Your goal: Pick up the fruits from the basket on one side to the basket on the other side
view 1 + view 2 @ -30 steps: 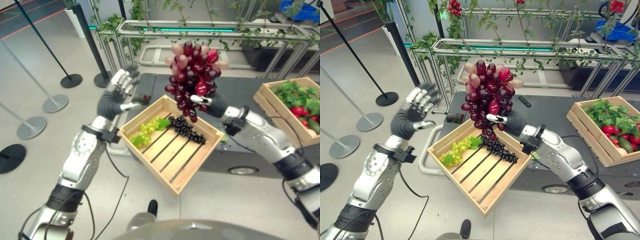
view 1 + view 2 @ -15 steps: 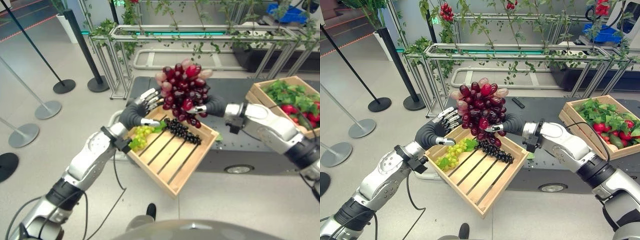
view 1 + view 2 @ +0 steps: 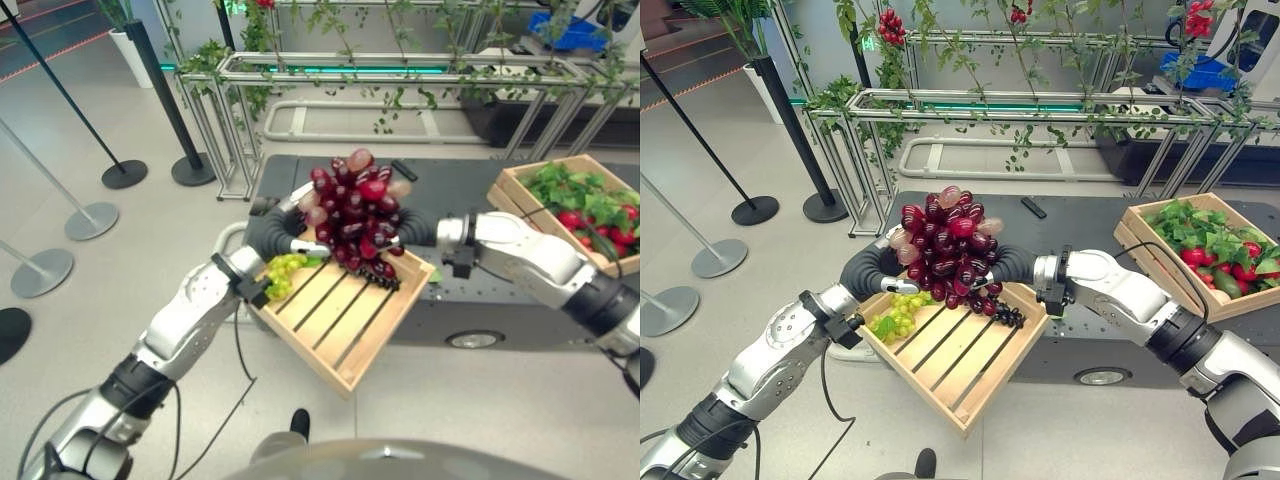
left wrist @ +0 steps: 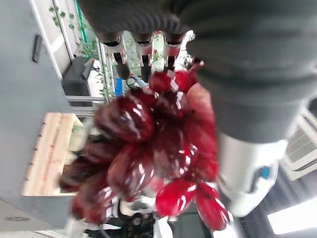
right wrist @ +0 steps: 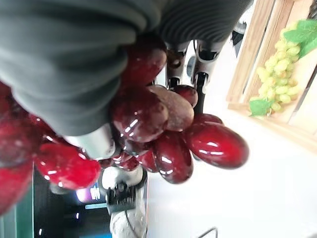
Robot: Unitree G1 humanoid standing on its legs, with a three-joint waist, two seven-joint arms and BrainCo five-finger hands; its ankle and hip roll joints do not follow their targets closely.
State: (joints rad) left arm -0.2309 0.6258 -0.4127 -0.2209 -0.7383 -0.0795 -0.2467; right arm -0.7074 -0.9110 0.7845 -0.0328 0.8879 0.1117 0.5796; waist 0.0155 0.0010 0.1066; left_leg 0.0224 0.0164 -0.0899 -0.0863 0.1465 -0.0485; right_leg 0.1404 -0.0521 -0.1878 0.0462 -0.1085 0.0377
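Eye views: red grapes (image 3: 352, 208) held up over the near wooden crate (image 3: 345, 330), btwn both hands. Left hand (image 3: 272, 231) on one side, right hand (image 3: 412, 228) on the other, both touching the bunch. Green grapes (image 3: 897, 313) and black grapes (image 3: 1010, 316) lie in that crate. Second crate (image 3: 1140, 232) w/ veg sits well off to the robot's right.

Left wrist: fingers (image 4: 142, 52) reach across the bunch; can't tell if they clamp.

Right wrist: fingers (image 5: 199, 67) curled round the grapes, gripping.

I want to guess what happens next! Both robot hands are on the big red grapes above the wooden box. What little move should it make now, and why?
Probably the left hand should close around the red grapes, taking them from the right hand. Both hands meet at the bunch, held above the wooden box that has green grapes and black grapes in it. How firmly either hand grips is hard to tell.
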